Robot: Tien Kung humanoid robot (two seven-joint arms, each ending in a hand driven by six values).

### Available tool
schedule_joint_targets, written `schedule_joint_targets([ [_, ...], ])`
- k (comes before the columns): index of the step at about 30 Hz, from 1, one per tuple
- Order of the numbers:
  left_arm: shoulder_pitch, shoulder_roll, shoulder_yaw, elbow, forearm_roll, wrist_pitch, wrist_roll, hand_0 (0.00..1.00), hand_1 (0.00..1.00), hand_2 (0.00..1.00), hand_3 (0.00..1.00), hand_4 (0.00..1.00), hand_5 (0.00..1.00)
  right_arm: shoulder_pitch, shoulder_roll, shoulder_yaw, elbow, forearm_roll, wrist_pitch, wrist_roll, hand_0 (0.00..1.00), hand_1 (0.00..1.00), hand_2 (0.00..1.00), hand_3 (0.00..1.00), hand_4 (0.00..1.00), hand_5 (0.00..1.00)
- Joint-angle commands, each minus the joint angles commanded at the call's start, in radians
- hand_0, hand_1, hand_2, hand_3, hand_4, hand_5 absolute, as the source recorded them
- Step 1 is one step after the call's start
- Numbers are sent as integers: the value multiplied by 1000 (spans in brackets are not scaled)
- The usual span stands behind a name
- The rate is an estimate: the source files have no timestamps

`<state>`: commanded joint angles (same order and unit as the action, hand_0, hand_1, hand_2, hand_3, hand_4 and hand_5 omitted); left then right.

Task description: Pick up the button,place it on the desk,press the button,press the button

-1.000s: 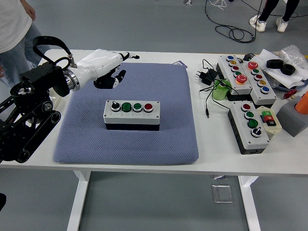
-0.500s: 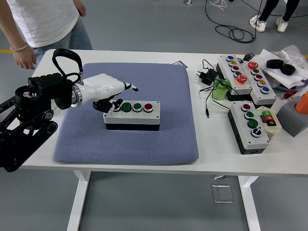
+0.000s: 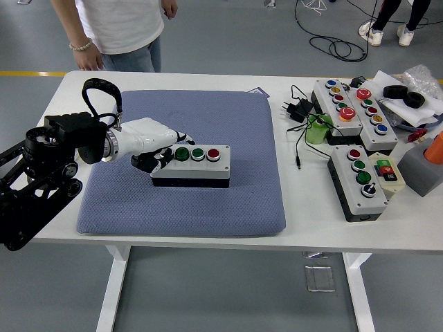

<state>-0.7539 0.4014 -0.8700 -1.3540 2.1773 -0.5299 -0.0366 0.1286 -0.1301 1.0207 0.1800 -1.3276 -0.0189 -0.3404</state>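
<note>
A grey button box (image 3: 199, 167) with two green buttons and a red button on top lies on the blue mat (image 3: 208, 200). My left hand (image 3: 158, 150), white with black finger parts, is at the box's left end. Its fingers lie over the top of that end and hide the leftmost knob, and the thumb sits low against the side. The box rests flat on the mat. My right hand is out of view.
A person in a white shirt (image 3: 121, 24) stands at the far left side, hands hanging free. To the right of the mat are three more grey button boxes (image 3: 360, 181) (image 3: 349, 104), a green cup (image 3: 316, 130), a power adapter (image 3: 294, 109) and cables.
My left hand came down from the mat's far left corner to the box's left end. The person walked right along the far side.
</note>
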Motion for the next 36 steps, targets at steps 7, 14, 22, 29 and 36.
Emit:
schedule_joint_targets([
  [7, -5, -6, 20, 1, -4, 4, 0, 36, 2, 17, 910, 282, 2, 1, 0, 0, 0, -1, 0, 0, 648, 637, 668, 582, 380, 241],
  [14, -12, -17, 35, 12, 2, 9, 1, 36, 2, 18, 908, 283, 2, 2, 0, 0, 0, -3, 1, 0, 648, 637, 669, 582, 380, 241],
  [22, -15, -22, 53, 39, 24, 0, 3, 37, 2, 17, 900, 282, 2, 2, -1, 1, 0, -2, 0, 0, 648, 637, 668, 582, 380, 240],
  [29, -19, -20, 78, 49, 33, -17, 4, 37, 2, 19, 897, 281, 2, 0, -1, 2, 0, -5, 0, 0, 648, 637, 668, 582, 380, 242],
  [36, -19, -23, 92, 58, 36, -22, 4, 36, 2, 19, 896, 280, 2, -2, -1, 2, 0, -5, 1, -1, 648, 637, 668, 582, 380, 241],
])
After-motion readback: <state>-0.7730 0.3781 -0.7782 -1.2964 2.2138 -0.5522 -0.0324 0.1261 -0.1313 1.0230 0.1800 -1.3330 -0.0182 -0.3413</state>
